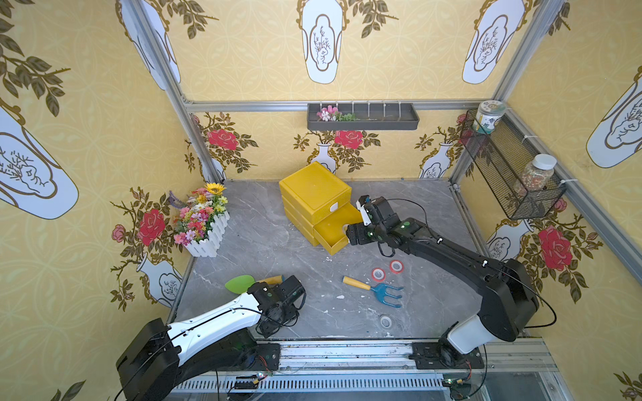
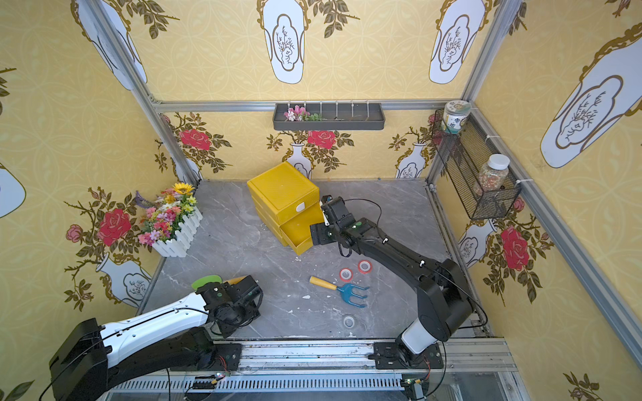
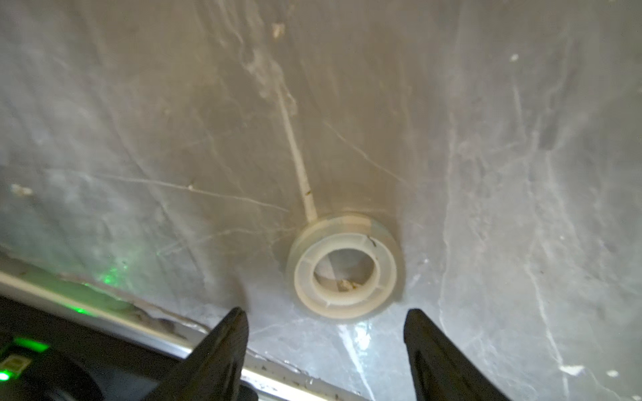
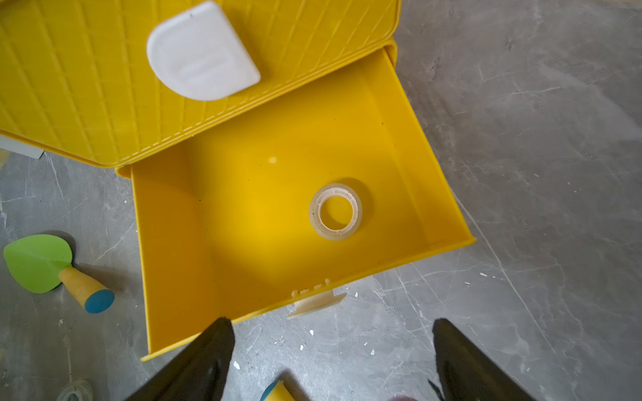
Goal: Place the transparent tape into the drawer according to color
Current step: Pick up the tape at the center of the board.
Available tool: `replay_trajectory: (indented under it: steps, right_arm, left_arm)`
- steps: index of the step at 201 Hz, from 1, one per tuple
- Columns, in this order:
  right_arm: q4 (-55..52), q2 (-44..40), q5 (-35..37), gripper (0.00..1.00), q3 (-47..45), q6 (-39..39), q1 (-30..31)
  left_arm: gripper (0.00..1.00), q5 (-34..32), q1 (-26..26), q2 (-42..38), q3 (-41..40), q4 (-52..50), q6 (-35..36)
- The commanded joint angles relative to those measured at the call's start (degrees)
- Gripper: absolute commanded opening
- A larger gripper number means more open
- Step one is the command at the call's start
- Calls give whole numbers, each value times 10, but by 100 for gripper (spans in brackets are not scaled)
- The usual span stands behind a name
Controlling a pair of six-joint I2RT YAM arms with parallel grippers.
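A yellow three-drawer cabinet (image 1: 314, 189) stands at the back with its middle drawer (image 4: 437, 173) pulled out. One clear tape roll (image 4: 335, 211) lies flat inside that drawer. My right gripper (image 4: 335, 347) hangs open and empty over the drawer's front edge (image 1: 335, 248). Two red tape rolls (image 1: 378, 274) (image 1: 396, 266) lie on the table under the right arm. A clear roll (image 1: 385, 321) sits near the front edge. My left gripper (image 3: 326, 326) is low at the front left, open, with another clear roll (image 3: 345, 267) just ahead of its fingertips, not between them.
A blue toy rake (image 1: 375, 290) with a yellow handle lies mid-table beside the red rolls. A green toy shovel (image 1: 239, 283) lies next to the left wrist. A white flower box (image 1: 205, 222) stands at the left wall. The metal front rail (image 3: 139, 309) runs close to the left gripper.
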Motion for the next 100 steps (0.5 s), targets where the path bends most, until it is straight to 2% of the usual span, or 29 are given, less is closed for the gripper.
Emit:
replay_trajectory:
  steps: [1,78,100]
  right_arm:
    - [20,-6,-4,92,-4,6,-3]
    - [23,-14,-12,92,-10,8,-10]
    - [23,-14,-12,92,-11,9,-12]
  left_arm:
    - [76,-15,-1,19,-1,21,0]
    - [71,-54,0,47,-4,40,7]
    - [65,-53,0,45,-9,53,7]
